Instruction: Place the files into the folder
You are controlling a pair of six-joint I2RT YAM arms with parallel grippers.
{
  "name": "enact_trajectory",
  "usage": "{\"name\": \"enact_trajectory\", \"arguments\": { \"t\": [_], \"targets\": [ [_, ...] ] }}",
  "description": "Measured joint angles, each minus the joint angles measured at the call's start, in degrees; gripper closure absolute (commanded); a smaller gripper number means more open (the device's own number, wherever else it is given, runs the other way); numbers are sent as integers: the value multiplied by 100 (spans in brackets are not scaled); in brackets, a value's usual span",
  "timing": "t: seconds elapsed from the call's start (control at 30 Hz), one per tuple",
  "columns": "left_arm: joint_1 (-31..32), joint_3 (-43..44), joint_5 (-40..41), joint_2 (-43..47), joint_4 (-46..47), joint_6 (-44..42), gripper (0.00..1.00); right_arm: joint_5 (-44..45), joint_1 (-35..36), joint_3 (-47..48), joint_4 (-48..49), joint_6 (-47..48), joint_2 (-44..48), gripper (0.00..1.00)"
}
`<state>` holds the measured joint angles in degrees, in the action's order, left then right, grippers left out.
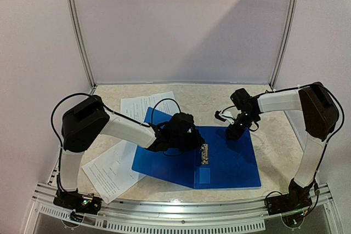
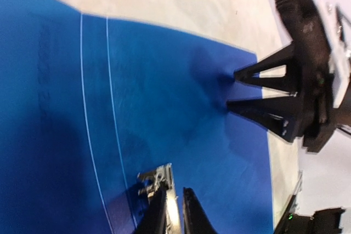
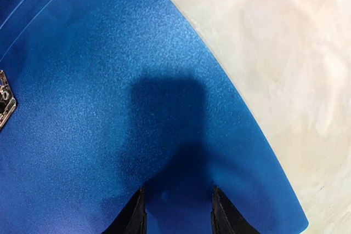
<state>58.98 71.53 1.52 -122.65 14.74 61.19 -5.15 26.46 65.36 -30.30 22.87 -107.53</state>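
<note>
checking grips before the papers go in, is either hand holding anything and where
Left hand, fingers nearly together at the metal spine clip of the flat blue plastic folder: grip cannot be told. Right hand is open, gripping nothing.

Folder (image 1: 233, 163) bright blue, faintly grained; files (image 1: 109, 171) white with fine black text lines; table (image 1: 274, 135) mottled beige; spine clip (image 1: 205, 153) silvery

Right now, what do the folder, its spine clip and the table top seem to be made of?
Folder: likely plastic, bright blue, with a fine pebbled grain and a slight sheen. Spine clip: apparently metal, silvery and glinting. Table top: beige with a mottled, stone-like pattern and a smooth surface; it could be laminate or stone, the look leaves that open.
</note>
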Motion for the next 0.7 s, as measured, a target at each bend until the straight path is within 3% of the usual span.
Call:
{"name": "enact_trajectory", "arguments": {
  "t": [0.3, 0.43, 0.7],
  "targets": [
    [-133, 181, -420, -31, 50, -118, 91, 258, 238, -35, -9, 219, 122, 53],
    [-118, 181, -494, -39, 26, -157, 77, 509, 614, -90, -247, 472, 378, 50],
    [-81, 166, -306, -37, -225, -326, 76, 321, 1093, -267, -455, 629, 1333, 45]
  ]
}}
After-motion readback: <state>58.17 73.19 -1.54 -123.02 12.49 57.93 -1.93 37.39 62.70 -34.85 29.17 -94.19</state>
